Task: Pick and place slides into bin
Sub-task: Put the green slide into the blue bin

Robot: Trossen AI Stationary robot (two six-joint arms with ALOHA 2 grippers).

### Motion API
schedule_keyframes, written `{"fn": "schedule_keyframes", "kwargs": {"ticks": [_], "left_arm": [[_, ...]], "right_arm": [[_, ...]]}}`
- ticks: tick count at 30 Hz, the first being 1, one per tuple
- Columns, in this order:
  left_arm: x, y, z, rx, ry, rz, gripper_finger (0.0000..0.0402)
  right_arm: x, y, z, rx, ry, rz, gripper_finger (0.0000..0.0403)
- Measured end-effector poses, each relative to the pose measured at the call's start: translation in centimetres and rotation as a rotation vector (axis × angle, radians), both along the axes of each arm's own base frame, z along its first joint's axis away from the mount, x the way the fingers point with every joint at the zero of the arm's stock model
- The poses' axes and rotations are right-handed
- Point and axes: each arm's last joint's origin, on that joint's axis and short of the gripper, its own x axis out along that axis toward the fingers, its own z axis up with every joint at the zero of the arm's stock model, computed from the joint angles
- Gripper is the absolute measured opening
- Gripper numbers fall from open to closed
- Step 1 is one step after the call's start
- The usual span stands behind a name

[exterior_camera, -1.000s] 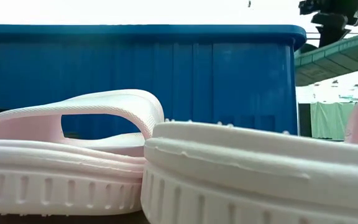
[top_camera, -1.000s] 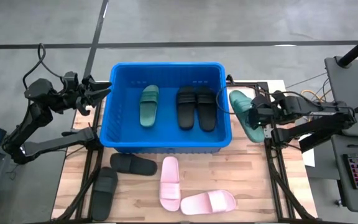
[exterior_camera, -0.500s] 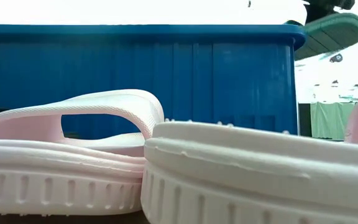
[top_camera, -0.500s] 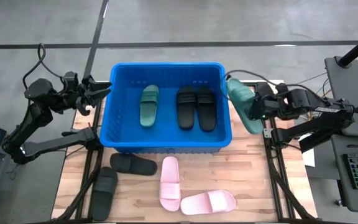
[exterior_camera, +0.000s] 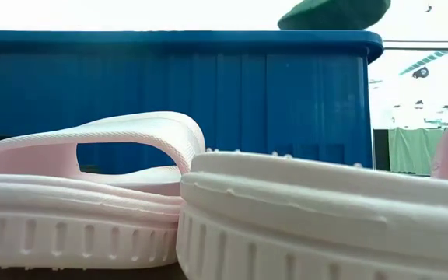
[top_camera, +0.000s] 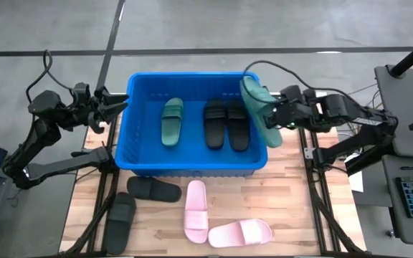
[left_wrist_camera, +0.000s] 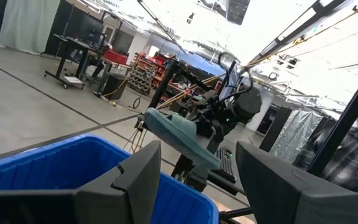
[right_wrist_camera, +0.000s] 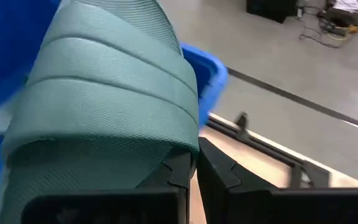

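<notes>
The right gripper [top_camera: 272, 117] is closed on a dark green slide [top_camera: 259, 109] and holds it in the air over the right rim of the blue bin [top_camera: 192, 167]. Inside the bin lie another green slide [top_camera: 171, 121] and two black slides [top_camera: 226, 123]. The left gripper [top_camera: 113, 109] waits just beside the bin's left wall with its fingers apart, holding nothing.

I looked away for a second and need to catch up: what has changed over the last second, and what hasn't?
The right gripper, shut on a dark green slide, carried it from beside the bin's right wall up and over its right rim; it has not let go. The left gripper stayed open by the bin's left rim. The three slides inside and the four on the table did not move.
</notes>
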Motion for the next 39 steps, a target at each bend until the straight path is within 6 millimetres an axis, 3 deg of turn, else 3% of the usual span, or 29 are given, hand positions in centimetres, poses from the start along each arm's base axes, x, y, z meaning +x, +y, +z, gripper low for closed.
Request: {"fn": "schedule_keyframes", "kwargs": {"ticks": [9, 18, 24, 31, 34, 39], "left_arm": [[0.0, 0.0, 0.0, 0.064, 0.018, 0.008, 0.0193], [0.0, 0.0, 0.0, 0.070, 0.018, 0.017, 0.0193], [-0.1, 0.0, 0.1, 0.152, 0.038, 0.051, 0.0193], [-0.6, -0.2, 0.1, 0.252, 0.054, 0.064, 0.0193], [-0.7, -0.3, 0.2, 0.247, 0.046, 0.064, 0.0193], [-1.3, -0.7, 0.3, 0.264, 0.031, 0.066, 0.0193]], "right_arm": [[5.6, -0.1, 1.1, -0.055, 0.019, 0.083, 0.0008], [12.7, -0.8, 0.4, -0.085, 0.078, 0.124, 0.0008], [17.9, -1.1, -1.3, -0.072, 0.077, 0.103, 0.0008], [24.1, -3.1, -5.4, -0.050, 0.055, 0.045, 0.0008], [25.5, -4.2, -7.2, -0.017, 0.030, 0.026, 0.0008], [26.2, -5.0, -8.7, -0.010, 0.046, -0.019, 0.0008]]}}
